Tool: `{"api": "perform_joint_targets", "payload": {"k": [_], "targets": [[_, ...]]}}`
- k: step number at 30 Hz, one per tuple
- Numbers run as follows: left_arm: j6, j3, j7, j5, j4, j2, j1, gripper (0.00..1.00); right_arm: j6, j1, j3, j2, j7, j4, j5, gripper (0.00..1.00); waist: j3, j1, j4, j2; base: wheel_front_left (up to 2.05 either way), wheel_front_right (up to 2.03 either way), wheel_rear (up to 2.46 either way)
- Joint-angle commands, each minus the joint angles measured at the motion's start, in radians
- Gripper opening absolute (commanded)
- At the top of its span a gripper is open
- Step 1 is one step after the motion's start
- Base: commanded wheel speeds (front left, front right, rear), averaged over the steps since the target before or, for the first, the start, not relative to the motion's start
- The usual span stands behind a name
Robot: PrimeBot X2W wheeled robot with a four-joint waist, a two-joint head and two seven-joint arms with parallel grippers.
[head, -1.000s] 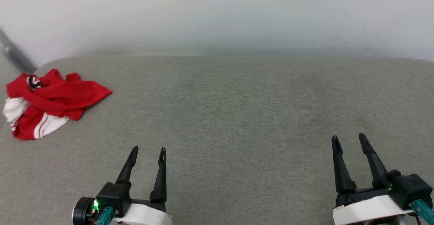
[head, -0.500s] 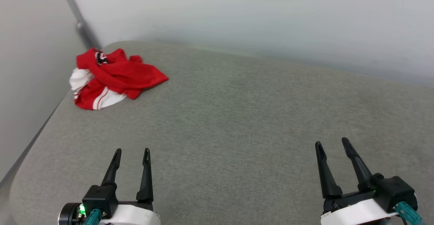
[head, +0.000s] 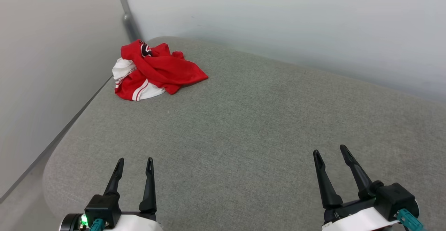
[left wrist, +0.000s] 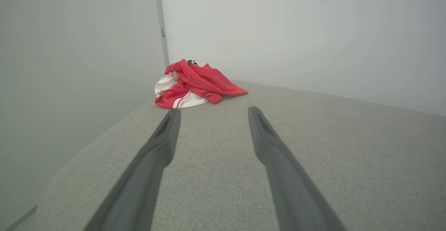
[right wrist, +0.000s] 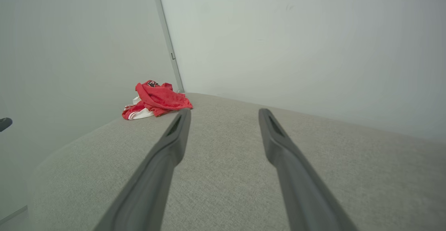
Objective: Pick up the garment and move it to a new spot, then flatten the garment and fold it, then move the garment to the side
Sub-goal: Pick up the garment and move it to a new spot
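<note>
A crumpled red jersey-style shirt of thin fabric, the garment (head: 156, 72), lies in a loose heap at the far left corner of a wide grey woven-fabric surface with rounded edges (head: 244, 126). It is near the spot where two pale walls meet at a narrow grey vertical strip (head: 126, 16). White panels and red-and-white striped trim show along the heap's left and near sides, and a small patch of dark, white-outlined lettering sits at its top. One red flap spreads flat towards the right. The left gripper (head: 135, 160), with two long dark fingers on a white wrist, hovers at the near left of the surface. Its jaws are spread wide with nothing between them, and it is well apart from the shirt. In the left wrist view the heap lies ahead, just past the left fingertip (left wrist: 173, 114). The right gripper (head: 329, 150) hangs at the near right, its jaws equally wide apart and empty. In the right wrist view the shirt appears far off, to the left of its fingers (right wrist: 181, 123). The grey fabric between the grippers and the shirt is smooth and flat.
</note>
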Motion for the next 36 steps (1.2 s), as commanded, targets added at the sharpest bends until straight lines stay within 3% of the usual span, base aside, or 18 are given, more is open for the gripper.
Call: {"api": "perform_joint_targets", "payload": {"k": [1, 15, 18, 20, 24, 28, 32, 36], "targets": [[0.003, 0.000, -0.003, 0.001, 0.001, -0.001, 0.008, 1.00, 0.000, 0.012, 0.000, 0.000, -0.002, 0.001, 0.007, 1.00, 0.000, 0.0000, 0.005, 0.0000, 0.00, 0.00, 0.00], [0.011, 0.026, -0.003, -0.013, -0.021, -0.001, -0.016, 1.00, 0.000, -0.007, -0.004, 0.000, -0.002, -0.011, -0.009, 1.00, 0.030, 0.0000, -0.003, 0.0000, 0.00, 0.00, 0.00], [-0.014, 0.051, -0.003, -0.035, -0.016, -0.001, -0.053, 1.00, 0.000, -0.027, -0.007, 0.000, -0.002, -0.026, -0.033, 1.00, 0.071, 0.0000, -0.024, 0.0000, 0.00, 0.00, 0.00], [-0.057, 0.106, -0.003, -0.054, 0.040, 0.009, -0.135, 1.00, 0.000, -0.057, -0.006, 0.000, -0.002, -0.053, -0.081, 1.00, 0.148, 0.0000, -0.068, 0.0000, 0.00, 0.00, 0.00], [-0.093, 0.166, -0.003, -0.106, 0.130, 0.057, -0.269, 1.00, 0.000, -0.088, -0.013, -0.001, -0.002, -0.101, -0.109, 1.00, 0.241, 0.0000, -0.123, 0.0000, 0.00, 0.00, 0.00], [-0.108, 0.172, 0.038, -0.150, 0.223, 0.163, -0.440, 1.00, 0.000, -0.116, -0.022, -0.009, -0.002, -0.162, -0.088, 1.00, 0.341, 0.0000, -0.161, 0.0000, 0.00, 0.00, 0.00], [-0.114, 0.164, 0.197, -0.207, 0.301, 0.271, -0.613, 1.00, 0.000, -0.131, -0.023, -0.032, -0.002, -0.219, -0.098, 1.00, 0.424, 0.0000, -0.197, 0.0000, 0.00, 0.00, 0.00], [-0.116, 0.161, 0.420, -0.285, 0.394, 0.390, -0.767, 1.00, 0.000, -0.153, -0.015, -0.040, -0.002, -0.263, -0.110, 1.00, 0.498, 0.0000, -0.241, 0.0000, 0.00, 0.00, 0.00]]}}
